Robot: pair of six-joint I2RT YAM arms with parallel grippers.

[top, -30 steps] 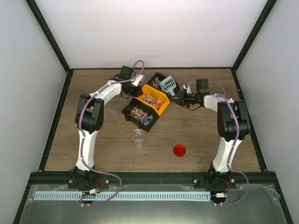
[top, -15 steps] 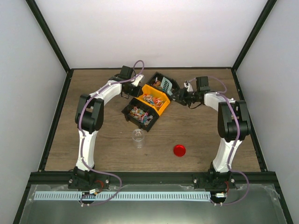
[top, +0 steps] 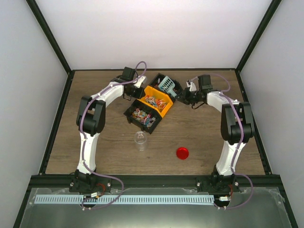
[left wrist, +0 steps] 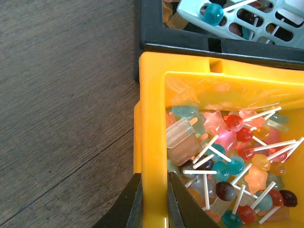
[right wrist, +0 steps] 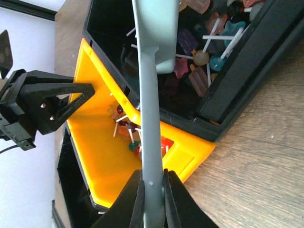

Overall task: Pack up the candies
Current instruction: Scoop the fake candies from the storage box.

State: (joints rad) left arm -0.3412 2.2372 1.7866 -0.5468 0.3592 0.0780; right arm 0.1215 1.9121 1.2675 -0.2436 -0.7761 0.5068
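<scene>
left wrist — yellow bin [left wrist: 152,118] holds candies [left wrist: 232,142]

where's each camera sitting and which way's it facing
Top external: above, behind the bases, looking down on the table; left arm and right arm show.
Left wrist: looks down at the yellow bin wall in the left claw.
Right wrist: looks along the teal scoop handle in the right claw.
Shared: yellow bin and candies, both wrists.
</scene>
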